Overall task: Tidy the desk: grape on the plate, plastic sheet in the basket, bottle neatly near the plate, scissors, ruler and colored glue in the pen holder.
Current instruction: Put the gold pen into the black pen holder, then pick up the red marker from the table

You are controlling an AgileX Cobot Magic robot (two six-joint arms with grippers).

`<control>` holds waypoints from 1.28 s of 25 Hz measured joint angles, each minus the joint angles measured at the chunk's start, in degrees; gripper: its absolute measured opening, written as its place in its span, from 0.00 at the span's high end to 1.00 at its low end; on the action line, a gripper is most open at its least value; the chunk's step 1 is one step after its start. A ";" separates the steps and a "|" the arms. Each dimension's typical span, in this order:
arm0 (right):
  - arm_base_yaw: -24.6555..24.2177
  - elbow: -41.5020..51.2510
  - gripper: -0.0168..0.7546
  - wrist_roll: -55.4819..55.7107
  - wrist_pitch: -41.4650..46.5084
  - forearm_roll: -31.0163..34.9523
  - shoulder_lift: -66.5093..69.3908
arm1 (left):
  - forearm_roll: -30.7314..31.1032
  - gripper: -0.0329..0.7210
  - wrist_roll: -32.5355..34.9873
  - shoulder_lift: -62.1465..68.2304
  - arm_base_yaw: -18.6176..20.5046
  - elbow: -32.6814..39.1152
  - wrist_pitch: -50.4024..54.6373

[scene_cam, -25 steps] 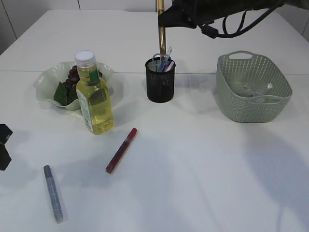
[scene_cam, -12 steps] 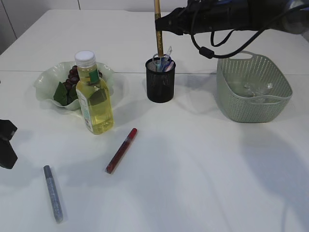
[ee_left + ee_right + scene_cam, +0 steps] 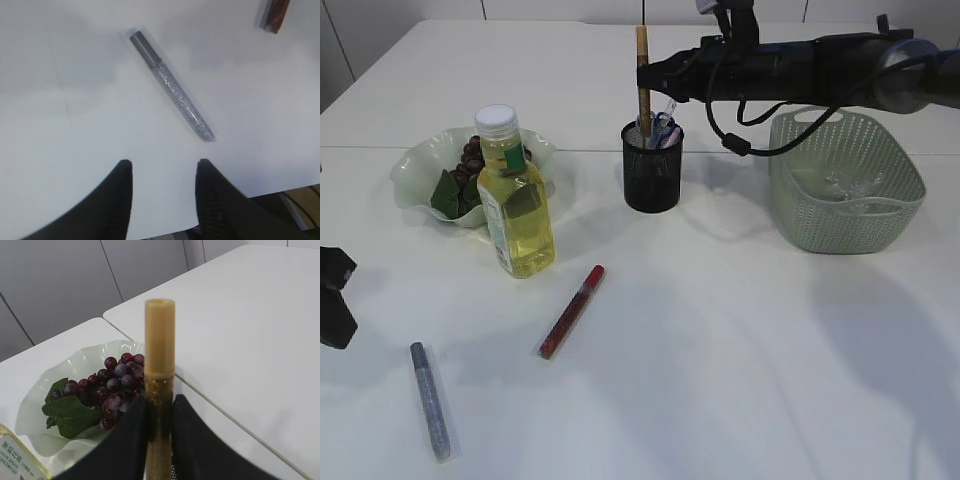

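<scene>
Progress check, judged from how things lay. Grape [image 3: 472, 158] sat on the plate [image 3: 420, 160], so that part looked done. Bottle [image 3: 515, 195] stood upright just beside the plate, at its front-right rim; prob. fine as "neat". Plastic sheet [image 3: 850, 185] seemed to lie inside the basket [image 3: 845, 225]; it was clear and hard to make out. Pen holder [image 3: 652, 168] already held blue-handled scissors [image 3: 660, 126] and what looked like the ruler, though I couldn't pick it out for sure.

Right gripper [image 3: 650, 75] reached in from the right w/ jaws closed narrowly around the gold glue stick [image 3: 643, 80]. Stick stood vertical w/ its lower end in the pen holder; the right wrist view showed the jaws snug on both sides of it, cap end above them. It looked about ready for release.

Left: two glue sticks on the tabletop [image 3: 740, 360]. The red glue stick [image 3: 571, 311] lay in front of the bottle, and the silver glue stick [image 3: 172, 93] lay near the front-left corner. Left gripper [image 3: 164, 172] hung above the tabletop just beside the silver one, jaws about half open, holding nothing. That one was prob. next.
</scene>
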 joint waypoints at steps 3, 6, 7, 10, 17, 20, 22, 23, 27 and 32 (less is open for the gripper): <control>0.26 -0.04 0.72 -0.33 0.00 -0.12 0.12 | 0.00 0.55 0.00 0.00 0.00 0.00 -0.09; 0.38 -0.04 0.59 -0.47 0.88 -0.12 0.12 | 0.00 0.55 0.00 0.00 0.00 0.00 -0.09; 0.38 -0.04 0.56 -0.47 1.64 -0.12 0.12 | 0.00 0.55 0.00 0.00 0.00 0.00 -0.09; 0.38 -0.04 0.53 0.22 2.44 -0.40 0.12 | -0.11 0.55 0.00 0.00 0.00 0.00 -0.13; 0.38 -0.04 0.52 25.45 3.68 -26.73 -5.57 | -0.19 0.55 0.00 0.00 0.00 0.00 -0.66; 0.85 -0.04 0.52 44.41 7.89 -43.72 -10.70 | -0.19 0.55 0.00 0.00 0.00 0.00 -0.70; 1.47 -0.13 0.52 53.65 12.71 -51.92 -14.35 | -0.19 0.55 0.00 0.00 0.00 0.00 -0.70; 1.80 -0.13 0.52 57.37 15.16 -54.36 -15.80 | -0.19 0.55 0.00 0.00 0.00 0.00 -0.70; 3.88 -0.13 0.52 68.77 20.77 -59.35 -21.37 | -0.33 0.55 0.00 0.00 0.00 0.00 -0.70; 9.48 -0.13 0.52 80.86 23.65 -67.26 -24.57 | -0.33 0.55 0.00 0.00 0.00 0.00 -1.08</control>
